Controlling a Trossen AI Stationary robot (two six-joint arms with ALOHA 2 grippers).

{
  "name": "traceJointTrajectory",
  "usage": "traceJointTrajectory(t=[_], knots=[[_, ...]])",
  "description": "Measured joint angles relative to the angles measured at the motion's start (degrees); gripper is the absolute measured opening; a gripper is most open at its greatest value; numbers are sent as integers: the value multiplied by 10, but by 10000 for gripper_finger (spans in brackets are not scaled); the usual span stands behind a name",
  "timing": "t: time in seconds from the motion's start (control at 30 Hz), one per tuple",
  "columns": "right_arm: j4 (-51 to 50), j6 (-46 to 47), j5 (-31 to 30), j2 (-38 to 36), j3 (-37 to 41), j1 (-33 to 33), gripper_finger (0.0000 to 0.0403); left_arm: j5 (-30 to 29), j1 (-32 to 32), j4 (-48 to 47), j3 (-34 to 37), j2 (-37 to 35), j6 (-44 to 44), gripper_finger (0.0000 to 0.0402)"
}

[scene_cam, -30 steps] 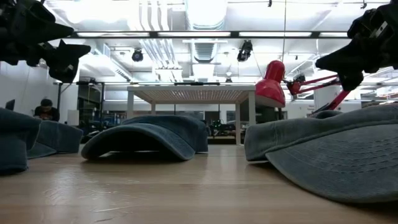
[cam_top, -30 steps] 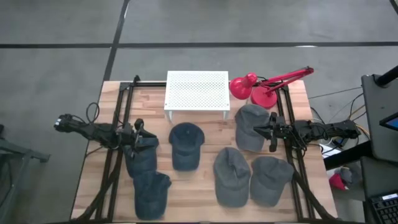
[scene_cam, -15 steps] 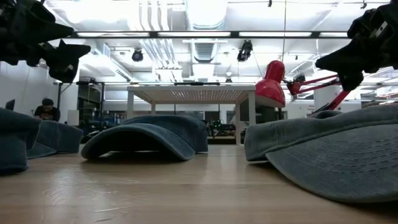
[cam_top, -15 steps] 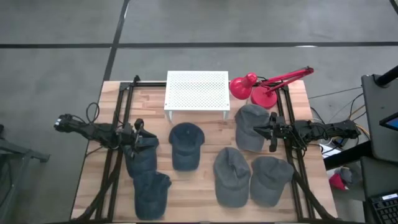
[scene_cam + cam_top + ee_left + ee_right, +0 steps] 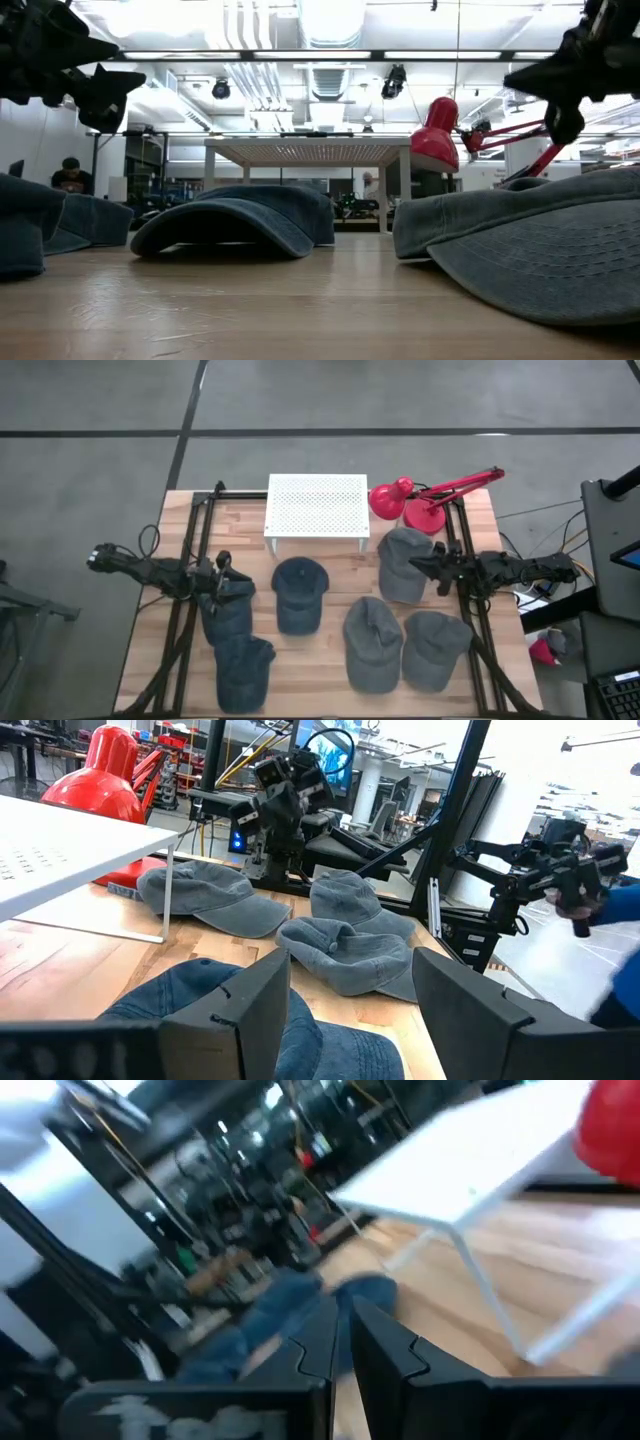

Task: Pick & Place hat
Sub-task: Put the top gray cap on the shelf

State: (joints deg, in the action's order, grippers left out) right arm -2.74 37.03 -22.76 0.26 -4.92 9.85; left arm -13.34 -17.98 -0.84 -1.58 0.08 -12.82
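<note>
The right gripper (image 5: 416, 566) hangs over the grey cotton cap (image 5: 402, 564) nearest the red desk lamp (image 5: 415, 500), fingers nearly touching, empty, seemingly poised to descend; the left gripper (image 5: 222, 573) waits over a dark blue cap (image 5: 229, 612), jaws about half open, empty.

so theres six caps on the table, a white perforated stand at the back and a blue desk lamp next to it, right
Not quite: the desk lamp is red, not blue, as the high view shows. The rest holds: six caps lie on the table, and the white perforated stand sits at the back with the lamp beside it.
</note>
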Motion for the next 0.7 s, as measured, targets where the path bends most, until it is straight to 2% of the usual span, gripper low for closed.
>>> traceJointTrajectory(t=[0.23, 0.37, 0.5, 0.7], knots=[[185, -42, -13, 38, -1, 0, 28, 0, 0, 0, 0, 0, 0, 216], [186, -40, -14, 85, -23, 0, 28, 0, 0, 0, 0, 0, 2, 216], [102, -16, -15, 158, -85, 0, 28, 0, 0, 0, 0, 0, 2, 216], [-142, 54, -29, 289, -231, 0, 28, 0, 0, 0, 0, 0, 2, 216]])
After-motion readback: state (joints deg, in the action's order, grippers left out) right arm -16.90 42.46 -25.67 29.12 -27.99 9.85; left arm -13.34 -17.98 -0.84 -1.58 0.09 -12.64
